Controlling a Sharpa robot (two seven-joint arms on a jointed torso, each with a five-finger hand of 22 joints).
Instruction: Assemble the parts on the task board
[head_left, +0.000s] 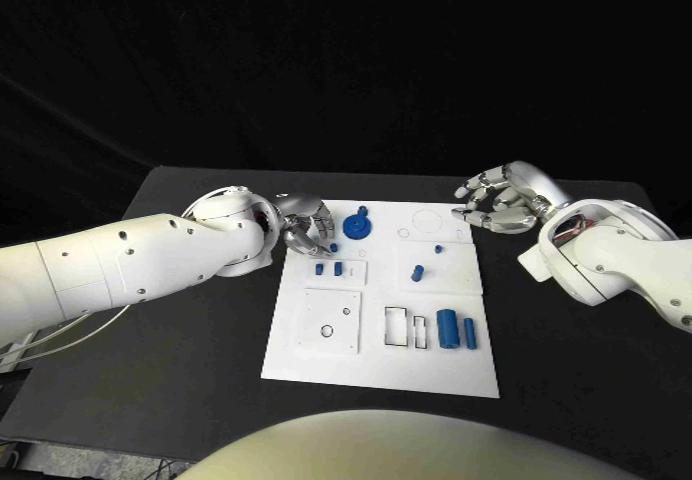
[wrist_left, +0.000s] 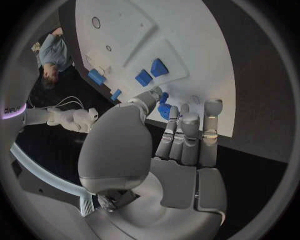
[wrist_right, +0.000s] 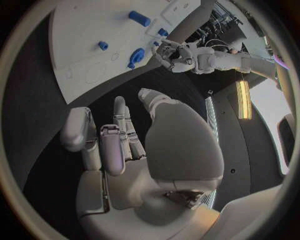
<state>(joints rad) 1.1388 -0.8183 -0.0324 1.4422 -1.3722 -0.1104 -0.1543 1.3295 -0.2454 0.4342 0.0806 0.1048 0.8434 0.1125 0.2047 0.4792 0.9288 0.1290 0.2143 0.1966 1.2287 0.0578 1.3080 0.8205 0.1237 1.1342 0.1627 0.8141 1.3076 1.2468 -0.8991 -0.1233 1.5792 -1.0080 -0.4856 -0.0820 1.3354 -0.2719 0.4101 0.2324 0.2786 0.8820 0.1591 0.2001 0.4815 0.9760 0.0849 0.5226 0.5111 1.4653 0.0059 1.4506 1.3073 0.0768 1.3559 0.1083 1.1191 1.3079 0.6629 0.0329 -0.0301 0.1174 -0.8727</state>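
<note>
Mostly flat white task board (head_left: 378, 350), small blue parts (head_left: 449, 326), some cylindrical.

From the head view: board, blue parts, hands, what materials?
Board: looks like matte white plastic, flat, with cut-out slots; could be painted. Blue parts: probably moulded or printed plastic, even colour, dull sheen. Left hand and right hand: silver shells with soft highlights, metal or metallic-coated plastic, cannot tell which.

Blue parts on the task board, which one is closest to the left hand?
The small blue peg, just beside the left hand.
</note>
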